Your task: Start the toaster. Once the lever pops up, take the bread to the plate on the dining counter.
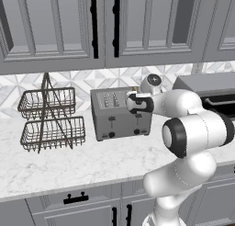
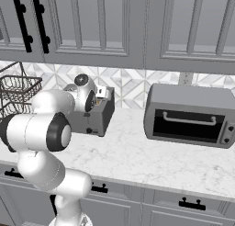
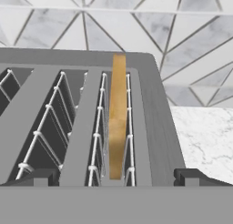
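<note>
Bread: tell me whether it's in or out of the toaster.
In. The bread stands on edge in the rightmost slot of the toaster, between the wire guides.

glossy white rounded arm (image 1: 183, 142) segments with black joint bands.

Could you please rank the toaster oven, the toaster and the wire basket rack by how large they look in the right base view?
1. Toaster oven, clearly largest.
2. Toaster, partly hidden behind the arm, so its full extent is unsure.
3. Wire basket rack, cut off by the picture's left edge; ranking against the toaster is uncertain.
</note>
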